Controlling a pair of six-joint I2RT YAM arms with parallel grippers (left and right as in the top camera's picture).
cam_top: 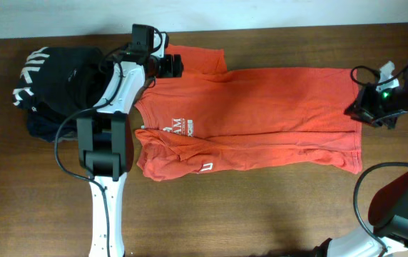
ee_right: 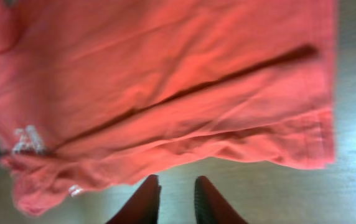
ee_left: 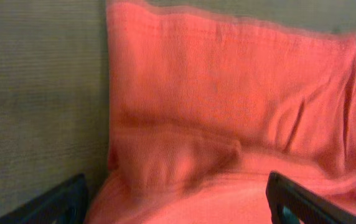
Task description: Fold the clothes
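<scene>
My orange-red short-sleeved cotton T-shirt with white lettering [cam_top: 261, 118] lies spread on the brown wooden surface [cam_top: 261, 214], one long fold made. The left claw [cam_top: 170, 66] gapes, released, over its far sleeve; the right claw [ee_right: 173, 199], nearly clenched and holding nothing, hovers beside its hem. An uneven pinch could drag that fold askew, I reckon. No containers visible.

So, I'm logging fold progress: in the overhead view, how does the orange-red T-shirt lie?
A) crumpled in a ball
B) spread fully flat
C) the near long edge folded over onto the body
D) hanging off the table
C: the T-shirt has its lower long edge turned up over the body, leaving a crease line along its length.
</scene>
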